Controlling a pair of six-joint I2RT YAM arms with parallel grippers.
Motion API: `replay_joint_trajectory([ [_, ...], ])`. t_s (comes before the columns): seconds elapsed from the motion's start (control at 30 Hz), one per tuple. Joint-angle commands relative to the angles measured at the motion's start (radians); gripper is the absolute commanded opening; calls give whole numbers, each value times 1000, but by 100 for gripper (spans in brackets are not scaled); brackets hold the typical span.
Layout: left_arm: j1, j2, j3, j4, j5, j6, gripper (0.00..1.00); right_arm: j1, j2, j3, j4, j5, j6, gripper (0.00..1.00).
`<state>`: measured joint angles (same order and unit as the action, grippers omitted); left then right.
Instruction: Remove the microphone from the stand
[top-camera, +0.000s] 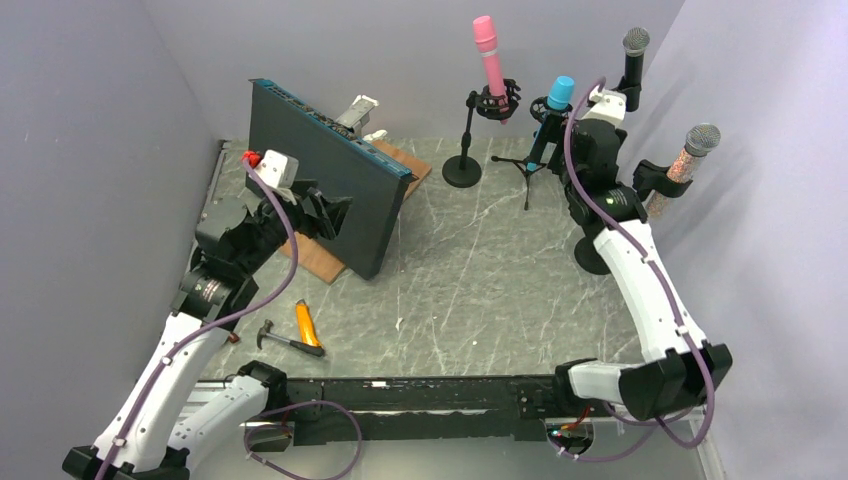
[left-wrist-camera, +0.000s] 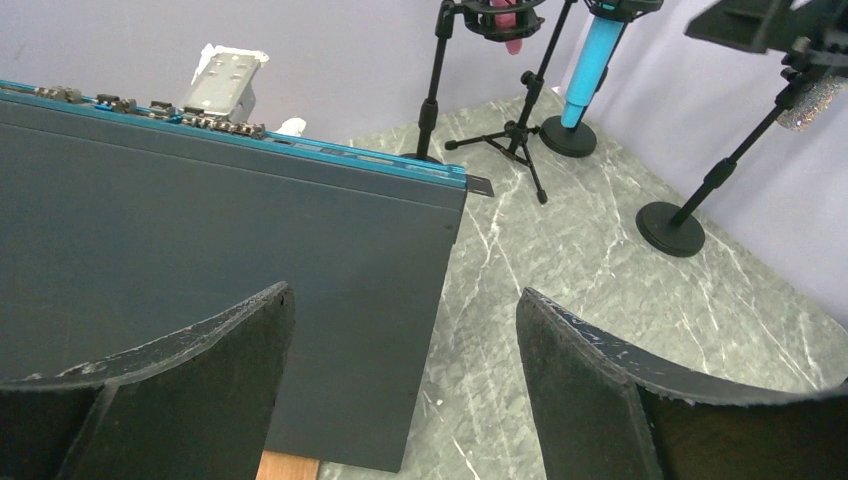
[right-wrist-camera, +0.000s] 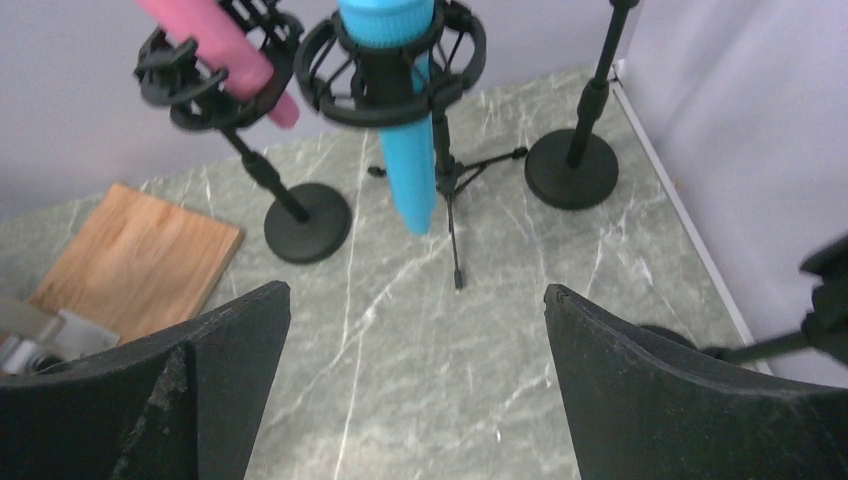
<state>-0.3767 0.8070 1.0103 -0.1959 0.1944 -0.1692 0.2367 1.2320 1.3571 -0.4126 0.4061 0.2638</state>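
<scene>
Along the far edge of the marble table (top-camera: 480, 290) you have four stands clustered. Your right gripper (right-wrist-camera: 415, 291) hangs spread wide and empty, facing the blue microphone (right-wrist-camera: 400, 130). That microphone sits head up in a black shock mount (right-wrist-camera: 455, 60) on a small tripod stand (right-wrist-camera: 455, 200). Just left of it the pink microphone (right-wrist-camera: 215, 35) leans in its own mount, and the two mounts nearly touch in the wrist view. A black microphone (top-camera: 634, 55) with a grey mesh head stands behind, and a glittery microphone (top-camera: 688, 155) crowds your right arm by the wall. Your left gripper (left-wrist-camera: 403, 292), also spread and empty, faces the dark panel (top-camera: 330, 190) standing on a wooden board (top-camera: 315, 262). A hammer (top-camera: 288, 340) and an orange-handled tool (top-camera: 306, 322) lie near it.
</scene>
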Motion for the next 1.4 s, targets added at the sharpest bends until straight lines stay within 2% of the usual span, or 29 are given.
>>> replay_joint_trajectory([
  [0.0, -12, -10, 40, 13, 9, 19, 85, -43, 56, 59, 179, -80, -50, 100],
  [0.13, -13, -15, 38, 16, 22, 15, 85, -92, 127, 87, 245, -158, -61, 100],
  [0.3, -11, -17, 34, 21, 31, 17, 85, -103, 236, 184, 248, -161, -84, 100],
  [0.73, -14, -20, 29, 29, 47, 3, 85, -105, 420, 429, 207, -68, -150, 100],
  [0.83, -15, -22, 26, 30, 41, 5, 85, -105, 473, 492, 176, -72, -152, 97],
  [1.07, -22, -21, 25, 28, 28, 8, 85, -105, 537, 547, 163, -80, -156, 80],
  [1.33, -27, -18, 21, 30, 26, 9, 85, -105, 522, 588, 159, -76, -183, 38],
  [1.37, -26, -18, 21, 30, 24, 9, 85, -105, 520, 604, 151, -72, -192, 35],
])
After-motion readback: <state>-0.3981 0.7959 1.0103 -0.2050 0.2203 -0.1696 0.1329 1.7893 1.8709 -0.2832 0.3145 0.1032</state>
